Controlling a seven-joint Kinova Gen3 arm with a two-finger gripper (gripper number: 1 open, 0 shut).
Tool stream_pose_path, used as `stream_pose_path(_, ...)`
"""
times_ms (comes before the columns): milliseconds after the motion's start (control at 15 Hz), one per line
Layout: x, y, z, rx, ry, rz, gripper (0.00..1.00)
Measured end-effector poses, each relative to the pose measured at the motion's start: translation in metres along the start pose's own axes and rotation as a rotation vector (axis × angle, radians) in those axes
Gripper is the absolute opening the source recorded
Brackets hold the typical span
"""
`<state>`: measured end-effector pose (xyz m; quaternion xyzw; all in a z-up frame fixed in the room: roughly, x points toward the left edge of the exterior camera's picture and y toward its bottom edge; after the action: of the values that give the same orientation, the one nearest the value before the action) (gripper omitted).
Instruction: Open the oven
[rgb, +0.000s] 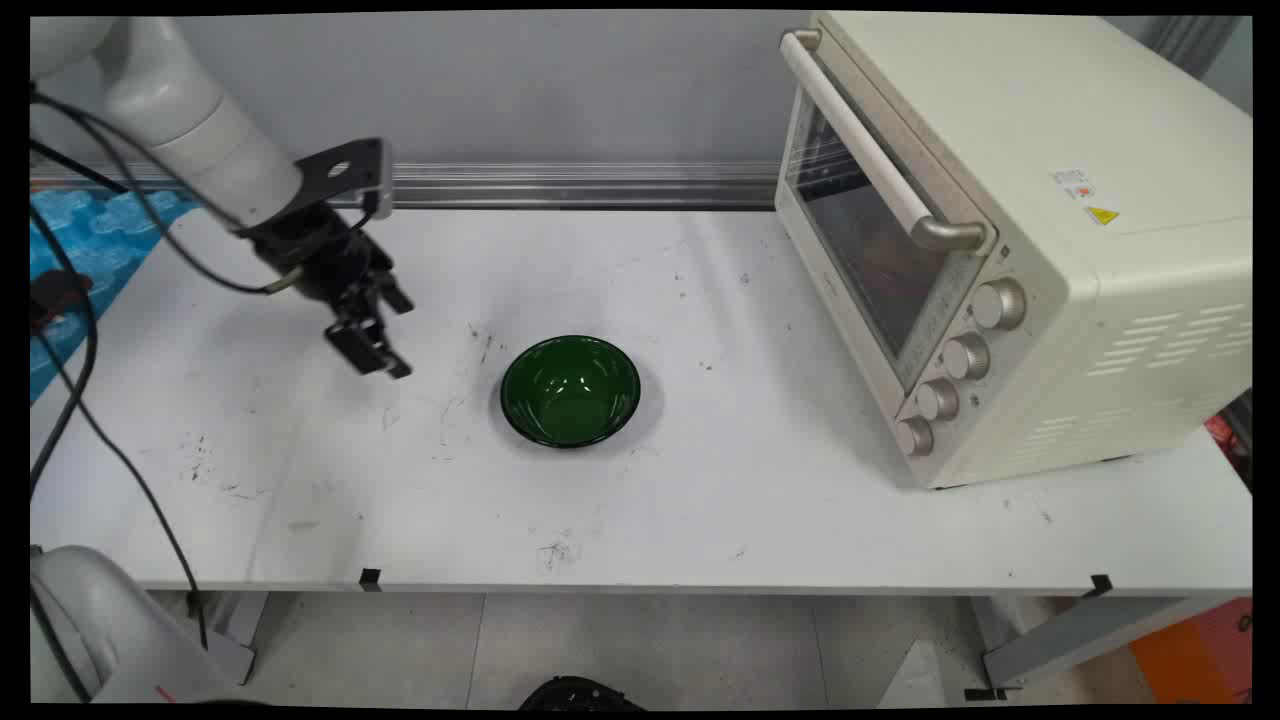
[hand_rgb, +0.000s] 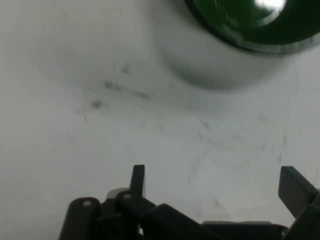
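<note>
A dark green bowl sits empty and upright near the middle of the white table. My black gripper hangs over the table to the bowl's left, well apart from it. The hand view looks down at scuffed tabletop, with the bowl's rim at the top right. The gripper is open there, its two fingertips far apart with only bare table between them.
A cream toaster oven with its door shut and several knobs fills the table's right side. A metal rail runs along the back edge. Black cables hang from the arm at the left. A blue mat lies at the far left.
</note>
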<state>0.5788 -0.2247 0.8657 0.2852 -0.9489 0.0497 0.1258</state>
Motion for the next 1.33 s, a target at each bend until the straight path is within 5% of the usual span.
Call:
stream_pose_path(867, 0.153, -0.033, -0.015, 0.03, 0.181, 0.046, 1.0)
stream_pose_path(933, 0.165, -0.036, -0.017, 0.035, 0.199, 0.046, 0.0)
stream_pose_path(1333, 0.223, -0.051, -0.023, 0.058, 0.285, 0.046, 0.0)
